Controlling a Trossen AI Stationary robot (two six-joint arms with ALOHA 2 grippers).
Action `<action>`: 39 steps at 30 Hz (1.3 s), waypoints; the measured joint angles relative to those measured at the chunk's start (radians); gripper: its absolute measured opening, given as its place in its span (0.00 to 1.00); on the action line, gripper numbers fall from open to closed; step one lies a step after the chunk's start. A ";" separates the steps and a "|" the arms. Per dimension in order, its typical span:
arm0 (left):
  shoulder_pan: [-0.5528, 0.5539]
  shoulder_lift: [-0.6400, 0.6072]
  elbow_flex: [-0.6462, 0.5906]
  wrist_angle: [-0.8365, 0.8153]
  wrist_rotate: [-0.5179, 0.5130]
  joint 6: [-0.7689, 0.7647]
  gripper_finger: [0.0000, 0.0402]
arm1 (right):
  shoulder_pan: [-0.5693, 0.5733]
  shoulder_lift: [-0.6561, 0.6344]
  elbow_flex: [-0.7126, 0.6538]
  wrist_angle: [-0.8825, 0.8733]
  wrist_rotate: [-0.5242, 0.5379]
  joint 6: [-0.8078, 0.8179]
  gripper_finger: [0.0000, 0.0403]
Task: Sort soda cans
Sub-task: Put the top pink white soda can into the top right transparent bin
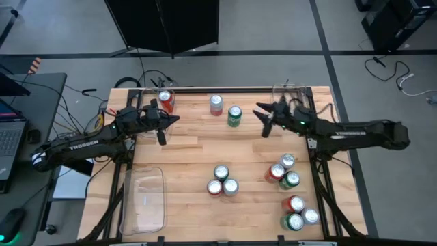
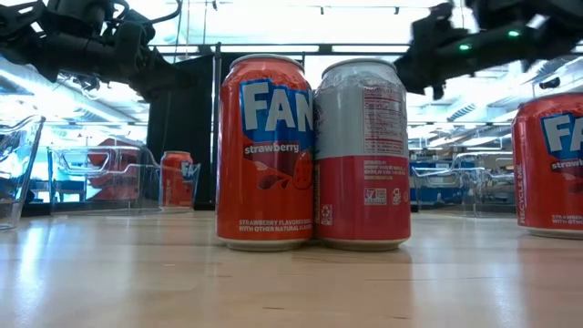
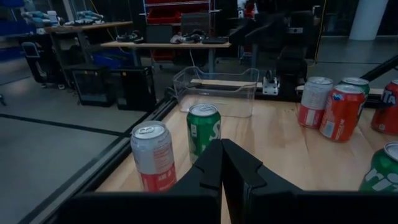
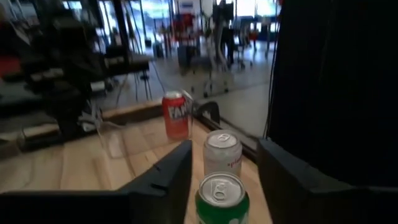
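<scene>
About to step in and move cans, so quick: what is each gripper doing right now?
Left gripper: closed, holding nothing, above the table.
Right gripper: open, holding nothing, with a green can and a silver-white can in front of it.

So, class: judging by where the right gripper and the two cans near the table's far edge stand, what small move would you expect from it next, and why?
Probably a short advance of the right gripper past the green can to the silver-white can, then closing. Its fingers stand apart and empty, and its wrist view lines the silver-white can up between them, just beyond the green can. The left gripper waits shut near the red can.
</scene>
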 joint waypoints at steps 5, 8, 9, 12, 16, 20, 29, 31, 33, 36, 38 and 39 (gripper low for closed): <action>0.000 0.000 0.000 -0.016 0.000 -0.005 0.02 | 0.000 0.195 0.160 -0.044 0.000 0.023 0.60; 0.000 0.000 0.000 -0.029 0.000 -0.003 0.02 | 0.000 0.310 0.281 -0.103 0.000 0.022 0.67; 0.000 0.000 0.000 -0.035 0.000 -0.003 0.02 | -0.001 0.347 0.327 -0.131 0.000 0.021 0.69; 0.000 0.000 0.000 -0.038 0.000 -0.003 0.02 | -0.007 0.458 0.465 -0.226 0.000 0.010 0.74; 0.000 0.000 0.000 -0.051 -0.001 -0.006 0.02 | -0.033 0.591 0.640 -0.365 -0.001 -0.012 0.79; 0.000 0.000 0.000 -0.063 -0.001 -0.007 0.02 | -0.077 0.705 0.790 -0.492 -0.078 -0.025 0.81; 0.000 0.000 0.000 -0.101 -0.001 -0.007 0.02 | -0.153 0.925 1.008 -0.649 -0.159 -0.036 0.82; 0.000 0.000 0.000 -0.109 -0.001 -0.007 0.02 | -0.165 0.957 1.039 -0.675 -0.160 -0.026 0.83; 0.000 0.000 0.000 -0.110 -0.001 -0.007 0.02 | -0.176 0.985 1.064 -0.701 -0.160 -0.020 0.84; 0.000 0.000 0.000 -0.112 -0.001 -0.006 0.02 | -0.189 1.014 1.083 -0.714 -0.182 -0.015 0.86; 0.000 0.000 0.000 -0.113 -0.001 -0.003 0.02 | -0.196 1.030 1.085 -0.723 -0.219 -0.012 0.86; 0.000 0.000 0.000 -0.113 -0.001 -0.003 0.02 | -0.198 1.038 1.085 -0.729 -0.230 -0.012 0.86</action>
